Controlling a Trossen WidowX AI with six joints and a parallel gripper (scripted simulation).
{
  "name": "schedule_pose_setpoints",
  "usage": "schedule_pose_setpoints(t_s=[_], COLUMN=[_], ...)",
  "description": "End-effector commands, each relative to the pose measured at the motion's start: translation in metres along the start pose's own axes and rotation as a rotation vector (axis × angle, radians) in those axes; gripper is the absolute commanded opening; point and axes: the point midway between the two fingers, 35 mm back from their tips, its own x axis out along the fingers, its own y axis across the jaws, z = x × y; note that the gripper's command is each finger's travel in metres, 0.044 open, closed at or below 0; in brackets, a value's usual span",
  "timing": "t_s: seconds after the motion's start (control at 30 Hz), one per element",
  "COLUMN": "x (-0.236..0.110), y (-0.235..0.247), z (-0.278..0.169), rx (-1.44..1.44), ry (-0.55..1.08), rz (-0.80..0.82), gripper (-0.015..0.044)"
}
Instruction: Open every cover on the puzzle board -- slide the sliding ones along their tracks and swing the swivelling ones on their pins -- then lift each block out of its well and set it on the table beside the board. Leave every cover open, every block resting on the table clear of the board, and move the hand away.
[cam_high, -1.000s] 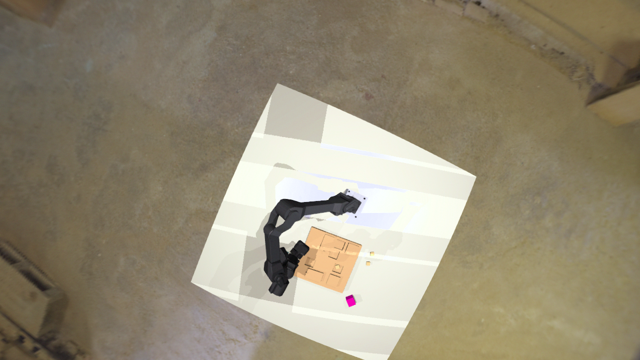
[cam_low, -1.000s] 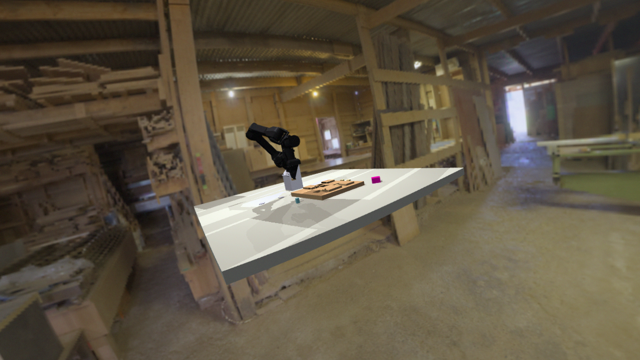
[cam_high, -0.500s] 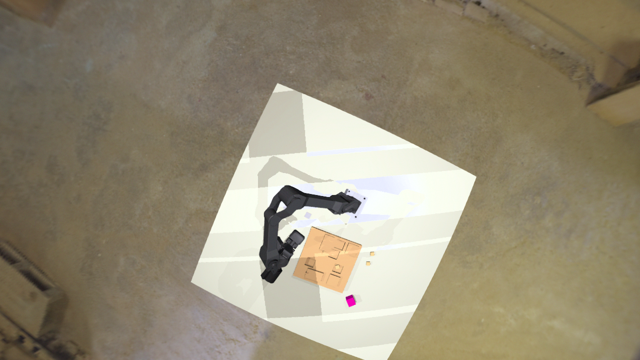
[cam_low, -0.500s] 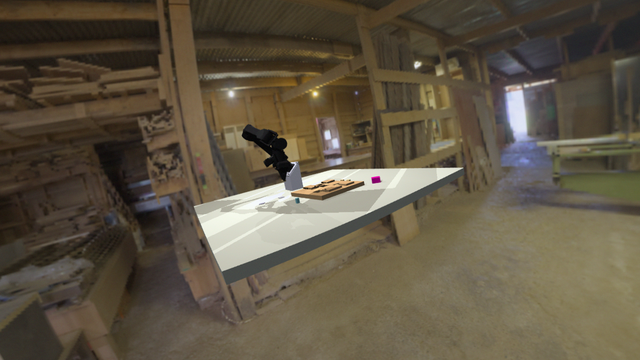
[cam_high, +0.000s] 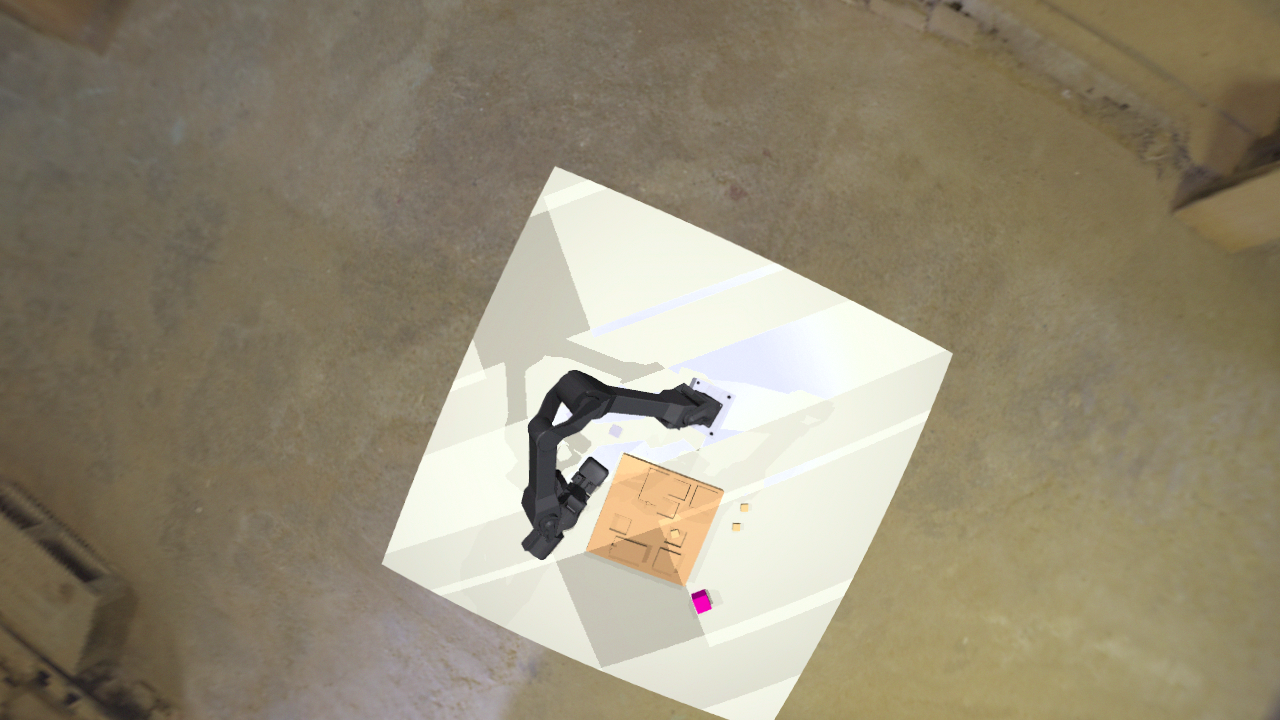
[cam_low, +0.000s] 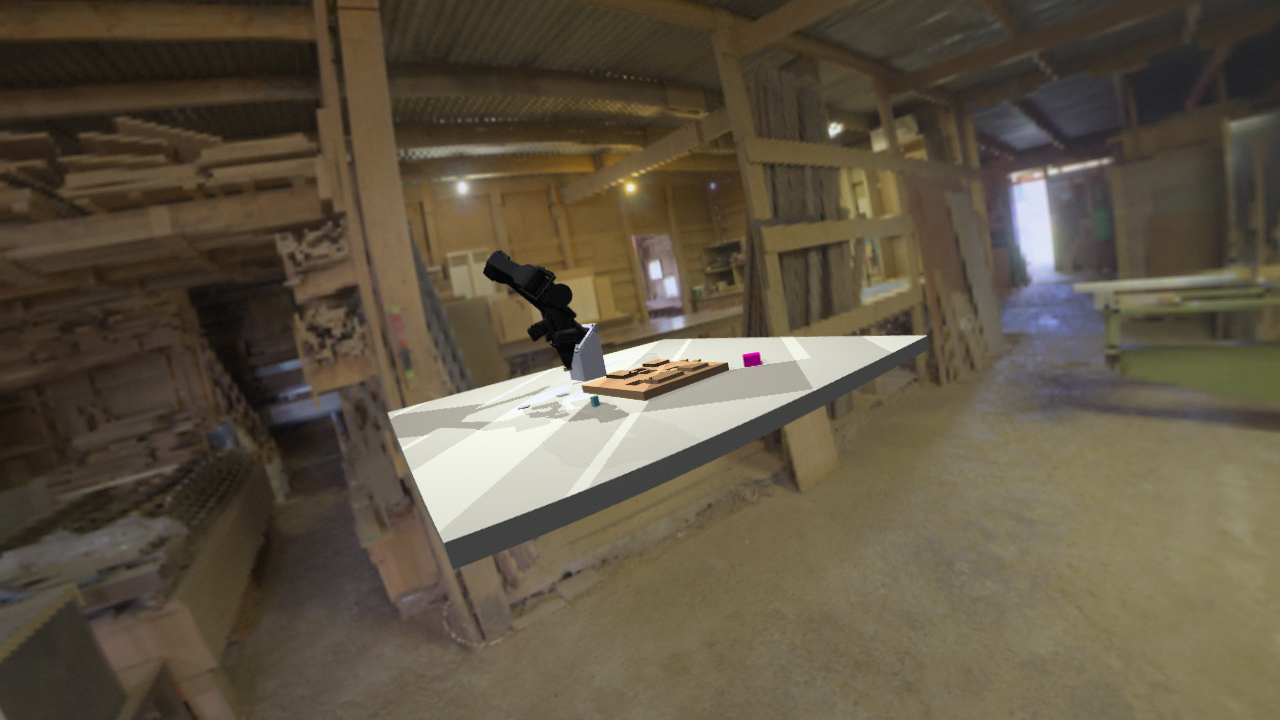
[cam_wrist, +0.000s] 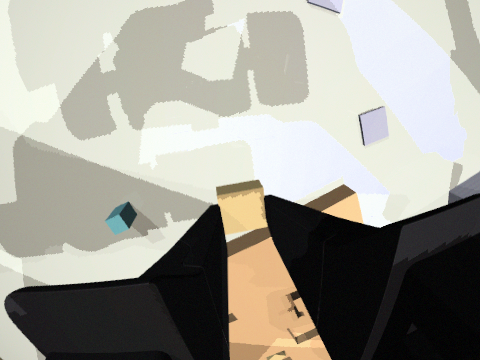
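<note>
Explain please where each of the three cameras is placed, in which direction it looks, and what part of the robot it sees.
Top: high overhead, looking down on the table, puzzle board and whole arm.
Exterior: off to one side, low, looking across the table; arm at the board's left end.
Wrist: on the hand, looking past the gripper, shut on a tan block near the board's edge.
Shared: the board appears in all three views, the magenta block only in top and exterior.

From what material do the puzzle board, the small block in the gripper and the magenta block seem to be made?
Puzzle board: probably unfinished wood or fibreboard; flat matt orange-tan, no grain visible.
Tan block, pinched in the gripper: the same pale tan, matt, so likely the same wood-like stuff.
Magenta block: perhaps painted wood or plastic; uniform saturated colour, no gloss. The look leaves it open.
</note>
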Motion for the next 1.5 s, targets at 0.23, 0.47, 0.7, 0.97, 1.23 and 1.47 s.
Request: schedule_pose_setpoints(t_s=[0.23, 0.47, 0.7, 0.97, 1.23, 1.47], x=[0.020, 0.031, 0.043, 0.055, 0.068, 0.079], y=[0.000, 0.001, 0.001, 0.000, -0.001, -0.003], z=[-0.003, -0.003, -0.003, -0.002, -0.002, -0.001], rx=[-0.007, -0.007, -0.007, -0.007, -0.008, -0.008], ry=[0.005, 0.005, 0.005, 0.004, 0.002, 0.000], rz=[-0.005, -0.005, -0.005, -0.005, -0.004, -0.004], gripper=[0.0080, 0.0080, 0.0080, 0.0080, 0.0080, 0.0080])
